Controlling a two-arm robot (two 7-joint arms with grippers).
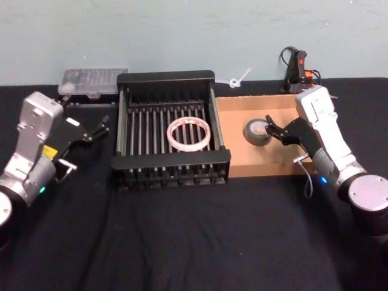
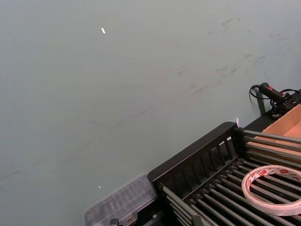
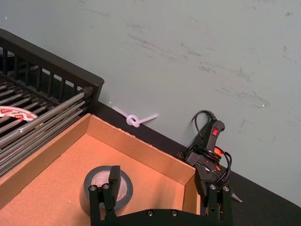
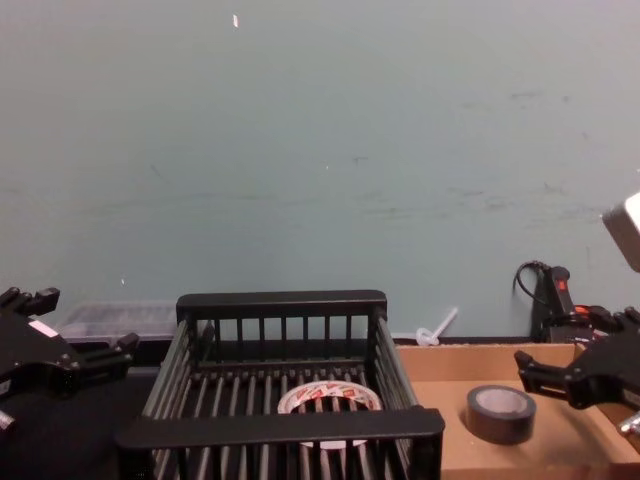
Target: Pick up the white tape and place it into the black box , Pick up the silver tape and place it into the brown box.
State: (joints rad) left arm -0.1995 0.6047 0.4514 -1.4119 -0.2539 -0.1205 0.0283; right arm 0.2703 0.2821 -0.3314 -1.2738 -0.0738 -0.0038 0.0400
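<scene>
- Covering everything is the black-clothed worktop, which carries both containers side by side so each arm serves the one nearer to it.
- Sitting at the centre, the black box has slatted floor bars that let the white tape lie flat inside it; that half of the task looks done.
- Touching the crate's right side, the brown box holds the silver tape, which rests on its flat face on the cardboard floor, core hole upward, near the middle.
- The right claw hangs just beside the grey roll with its fingers spread and nothing between them, which reads as a release; one finger stands in front of the roll in the wrist view.
- The left claw waits to the left of the crate, clear of it, fingers spread and empty, out of the other arm's way.
- A clear plastic case by the crate's back left corner and a white cable tie behind the brown box lie unused.
</scene>
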